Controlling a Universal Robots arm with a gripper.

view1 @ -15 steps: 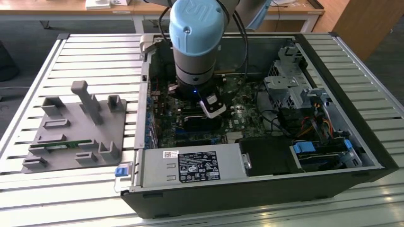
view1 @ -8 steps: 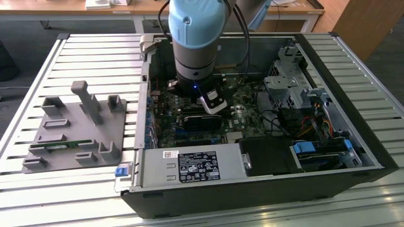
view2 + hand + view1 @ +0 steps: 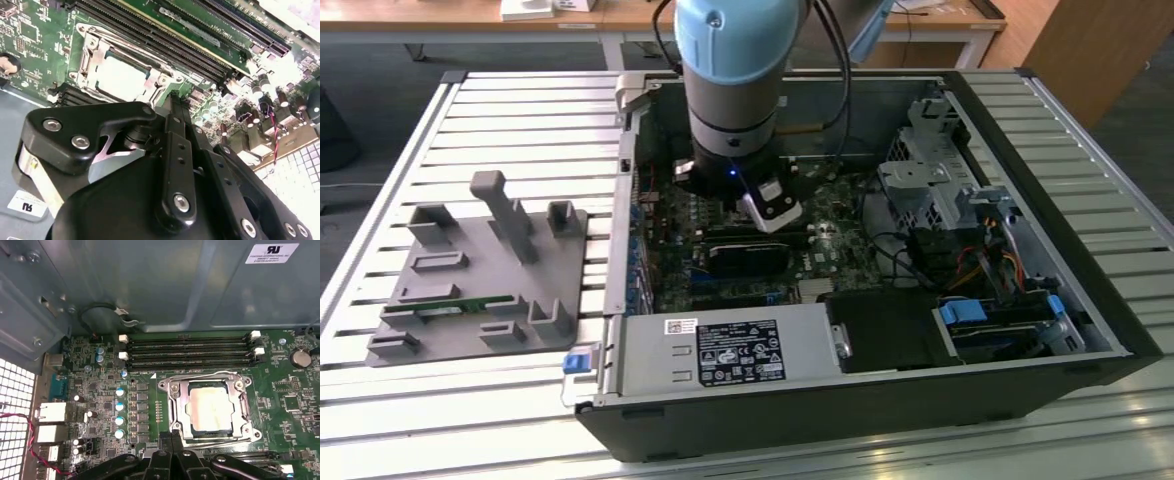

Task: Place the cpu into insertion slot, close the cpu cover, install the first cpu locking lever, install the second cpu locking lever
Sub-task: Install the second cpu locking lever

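Note:
The cpu (image 3: 210, 409) lies flat in the insertion slot (image 3: 252, 434) on the green board, its pale tan face up. The silver cpu cover (image 3: 176, 405) is down around it, framing the chip through its window. A thin wire lever (image 3: 200, 374) runs along one side of the socket. My gripper (image 3: 172, 436) is shut with nothing in it, its black fingertips together at the socket's edge beside one corner of the cover. In the second wrist view, the gripper (image 3: 172, 100) points at the same edge of the cpu (image 3: 120, 77) and cover (image 3: 90, 55). In the exterior view, the gripper (image 3: 767, 212) hangs low over the board inside the case.
Long black memory slots (image 3: 190, 352) lie just beyond the socket, under the grey case wall (image 3: 150, 285). Capacitors (image 3: 120, 412) stand beside it. The exterior view shows a black block (image 3: 747, 255), a power supply (image 3: 720, 350), a drive cage (image 3: 934, 180) and a grey fixture plate (image 3: 467, 280) outside the case.

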